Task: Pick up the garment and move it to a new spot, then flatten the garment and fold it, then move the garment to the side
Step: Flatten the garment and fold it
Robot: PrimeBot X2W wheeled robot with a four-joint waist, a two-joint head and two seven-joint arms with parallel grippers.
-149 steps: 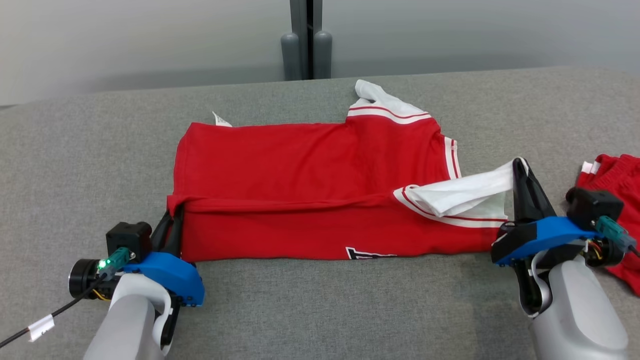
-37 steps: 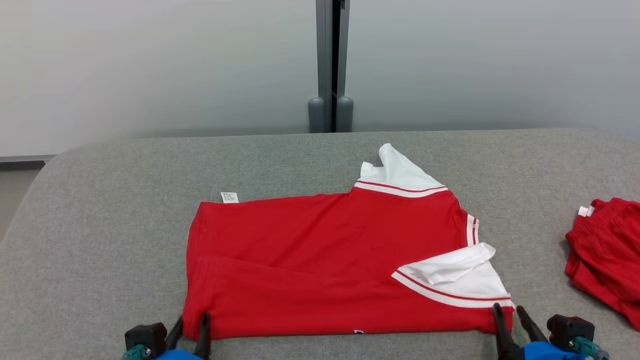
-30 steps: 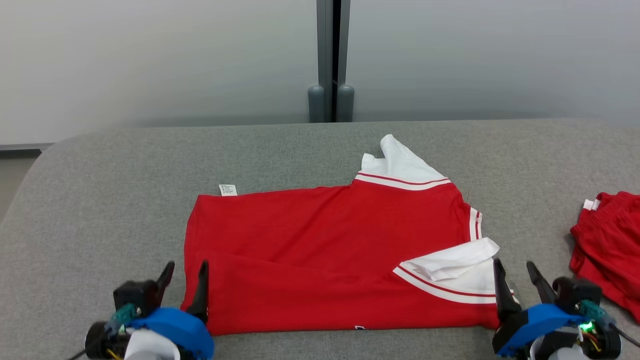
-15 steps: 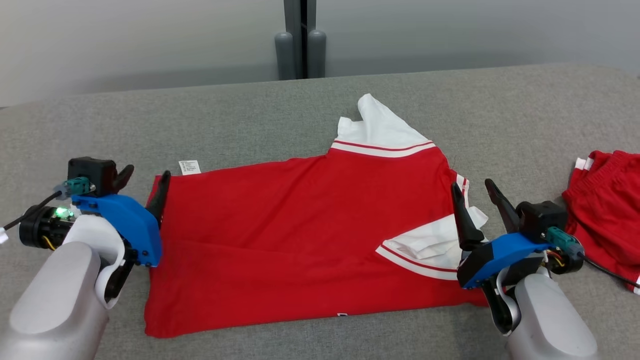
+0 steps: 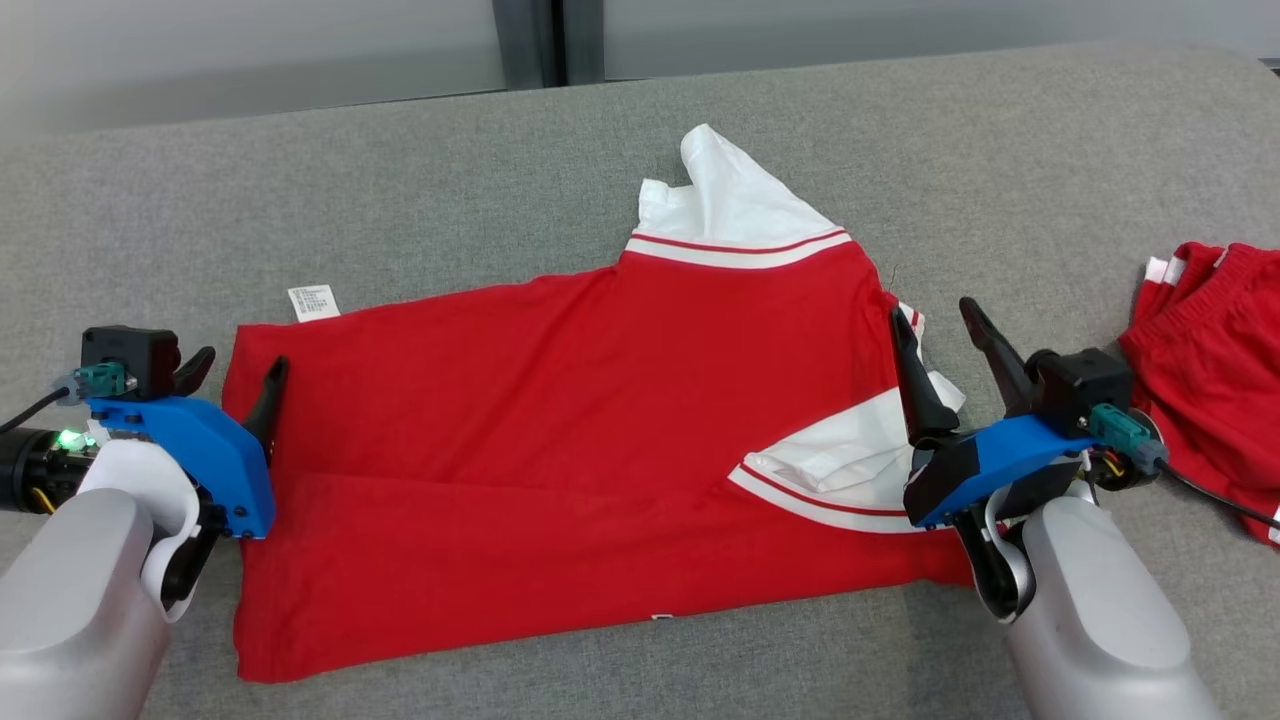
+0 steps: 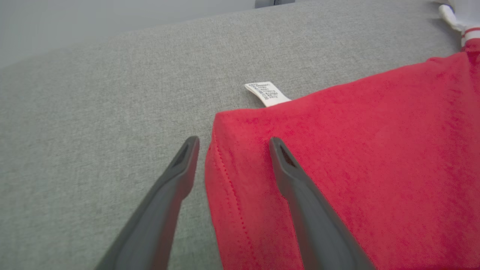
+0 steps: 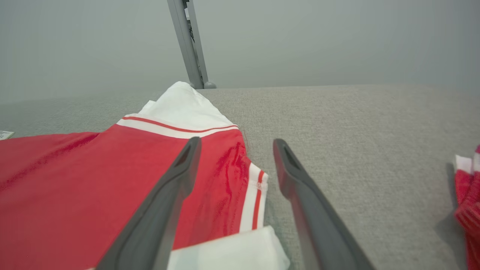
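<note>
On grey padding [image 5: 400, 150], red garment [image 5: 560, 420] lies spread, long axis running left-right. Wide-open left gripper [image 5: 241, 358] straddles far-left hem; right gripper [image 5: 931, 308], also open, hangs over striped right edge. Left one nearer.

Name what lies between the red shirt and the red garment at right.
Head view: bare grey surface, with the open right claw over it at the edge of the red shirt.

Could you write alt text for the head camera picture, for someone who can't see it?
A red shirt with white, red-striped sleeves lies partly folded on a grey padded surface. The robot's left claw and right claw, both open, sit at the shirt's two ends. A second red garment lies at the far right.
</note>
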